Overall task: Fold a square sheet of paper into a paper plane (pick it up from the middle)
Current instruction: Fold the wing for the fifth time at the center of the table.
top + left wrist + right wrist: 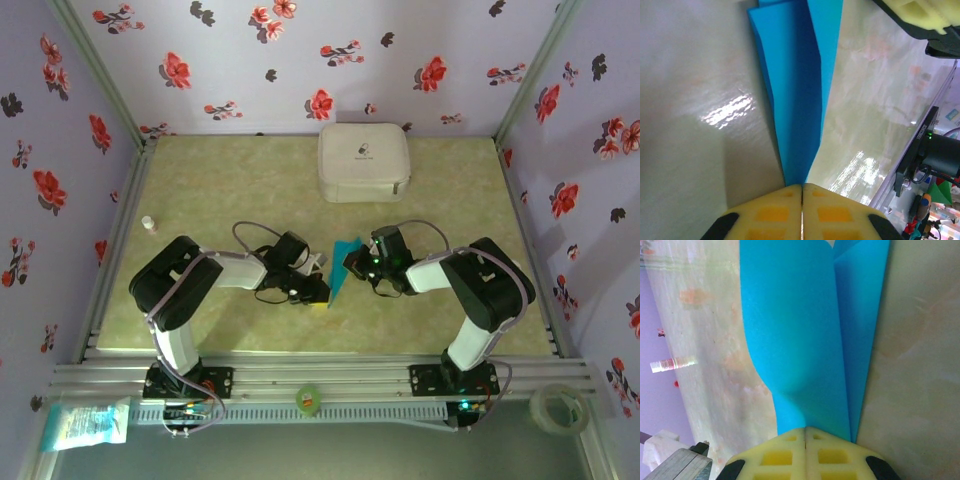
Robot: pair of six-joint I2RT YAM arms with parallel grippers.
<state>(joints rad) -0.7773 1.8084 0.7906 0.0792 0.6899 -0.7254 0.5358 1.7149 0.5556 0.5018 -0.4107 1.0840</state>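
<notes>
From above, the pale green marbled table (200, 180) sits inside lilac walls (60, 100) printed with red flowers, and a white case (363, 161) rests at its far edge. Mid-table, the paper plane (343, 268) spans between the left gripper (318, 292) and the right gripper (354, 263). Left wrist view: jaws pressed together on the plane's narrow tip, glossy tabletop either side. Right wrist view: jaws pinch the blue paper's wider end, a lilac wall behind
</notes>
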